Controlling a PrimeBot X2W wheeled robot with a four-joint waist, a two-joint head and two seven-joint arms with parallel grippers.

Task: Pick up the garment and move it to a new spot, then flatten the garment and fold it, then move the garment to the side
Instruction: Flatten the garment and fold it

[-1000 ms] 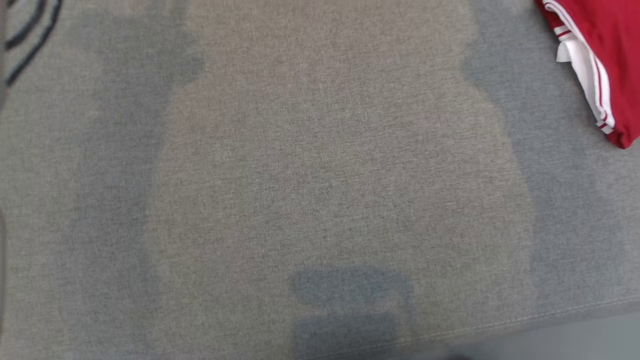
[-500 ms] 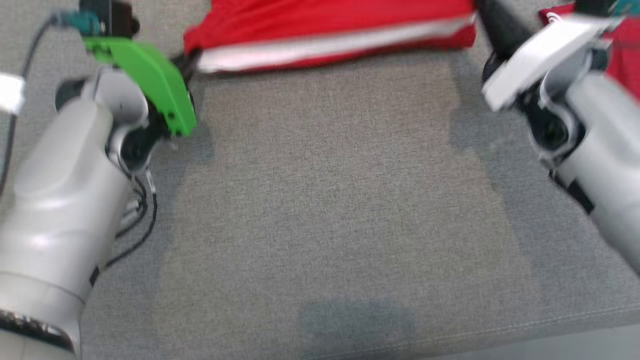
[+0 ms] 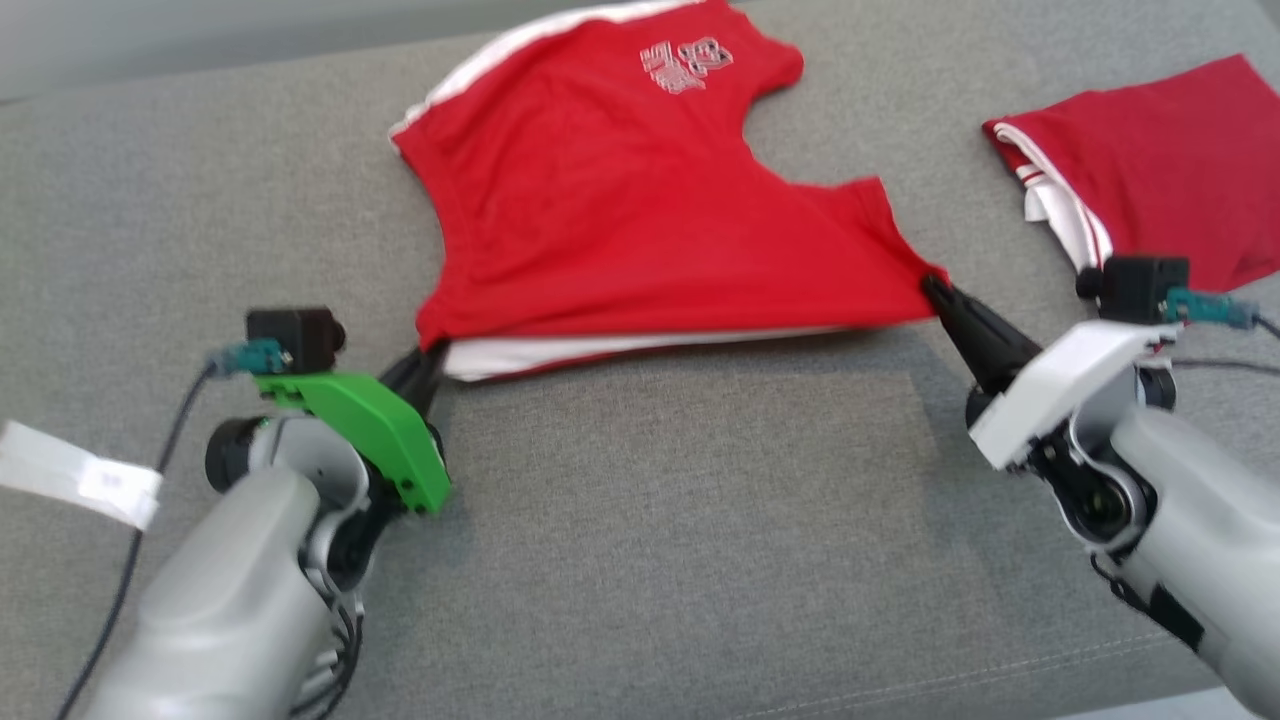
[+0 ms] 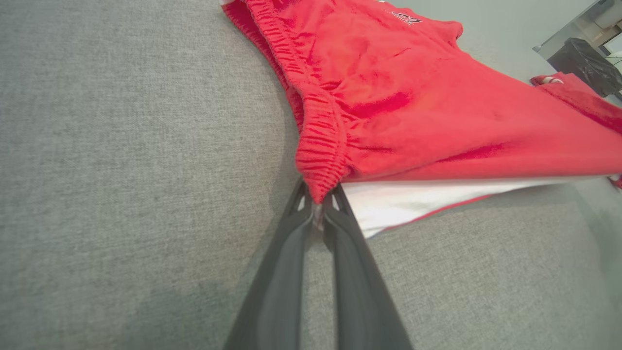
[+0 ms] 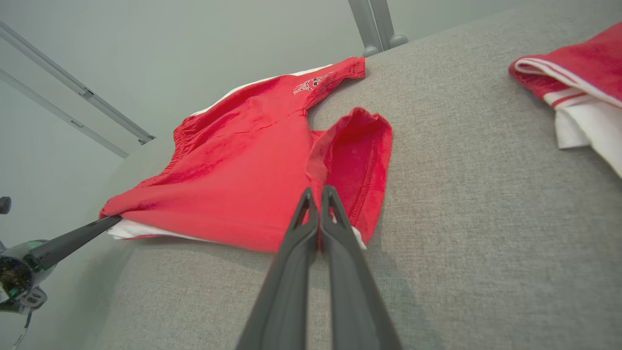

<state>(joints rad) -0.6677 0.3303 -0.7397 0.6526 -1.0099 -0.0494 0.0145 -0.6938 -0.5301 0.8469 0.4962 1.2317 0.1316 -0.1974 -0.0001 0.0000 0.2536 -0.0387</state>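
The garment (image 3: pixel 640 210), red shorts with a white side stripe and a white logo, lies spread across the grey cushion. My left gripper (image 3: pixel 432 350) is shut on its near left corner, pinching the elastic waistband (image 4: pixel 318 180). At the near right corner my right gripper (image 3: pixel 930 285) is shut on a leg hem (image 5: pixel 313 170). The near edge is stretched between the two grippers and lifted a little, showing white cloth (image 4: pixel 413 199) beneath. In the right wrist view the left gripper's dark fingers (image 5: pixel 73 238) reach the garment's (image 5: pixel 243 160) near left corner.
A second red garment (image 3: pixel 1150 190) with white trim lies folded at the back right, also seen as a folded red garment (image 5: pixel 578 73). A white tag (image 3: pixel 75 480) hangs from the left arm's cable. The cushion's front seam (image 3: pixel 1000 670) runs along the bottom.
The head camera has tilted up, so the whole picture shifted: both arms and the spread garment have come into view, and the folded garment sits lower. Both grippers have also moved well down towards the cushion.
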